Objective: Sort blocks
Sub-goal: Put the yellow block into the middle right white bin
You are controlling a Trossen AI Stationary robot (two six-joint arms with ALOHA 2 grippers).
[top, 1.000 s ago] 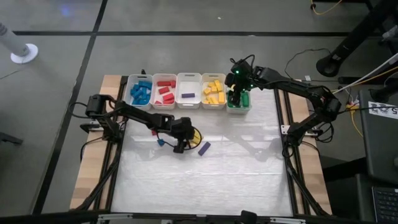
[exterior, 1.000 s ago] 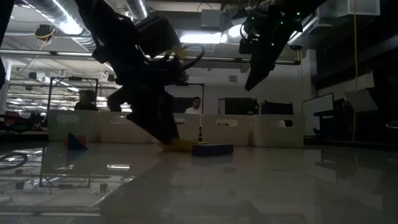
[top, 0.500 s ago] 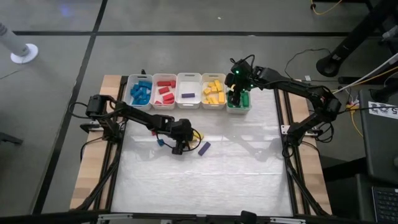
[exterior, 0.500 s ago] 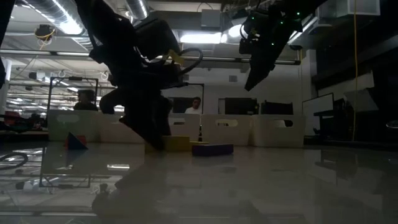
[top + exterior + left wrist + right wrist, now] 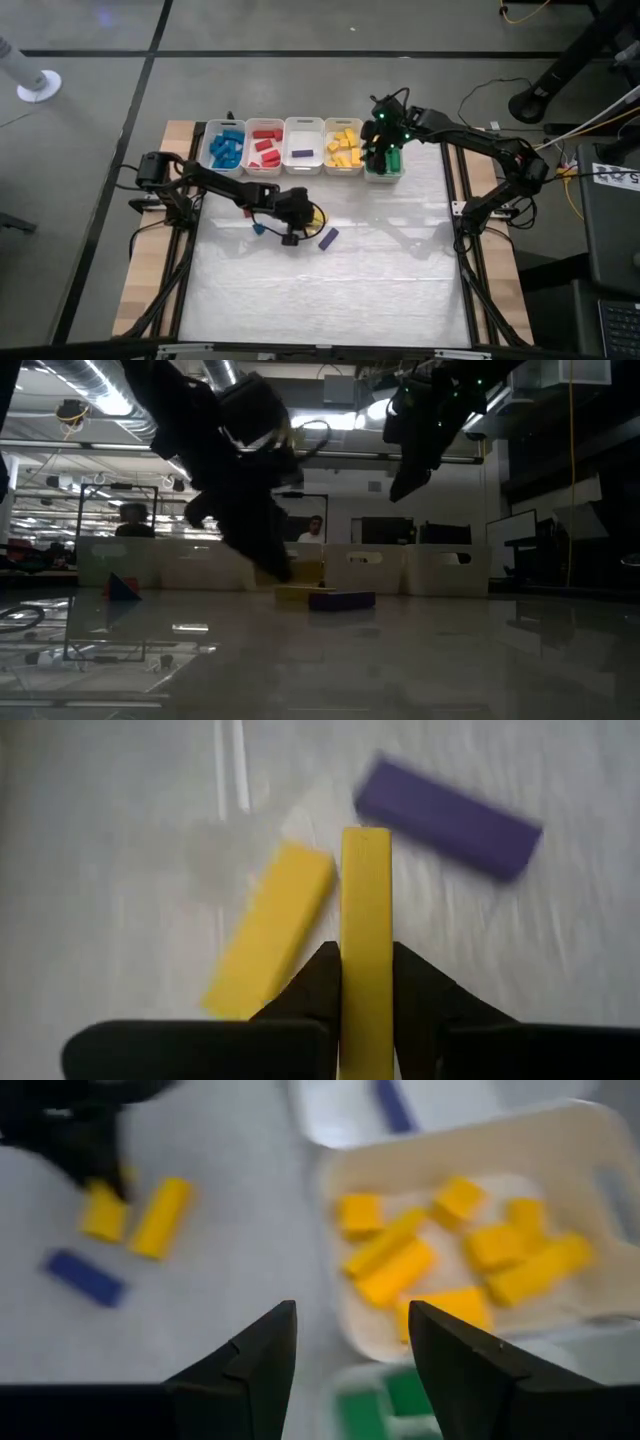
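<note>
yellow bar (image 5: 366,940) pinched in the left gripper (image 5: 360,982), just above the table (image 5: 120,840).

Looking straight down from above on the whole surface (image 5: 330,290) and both arms. Looking level from surface height toward the bins (image 5: 350,569) and room behind. Peering close from each wrist; sharing a purple bar (image 5: 447,817) across all four views.

Grey floor (image 5: 100,110) crossed by dark tape lines surrounds the wooden-edged table (image 5: 180,135). Beyond it, an open workshop shows silver ceiling ducts (image 5: 90,390), strip lights (image 5: 330,420) and distant people (image 5: 315,528).
</note>
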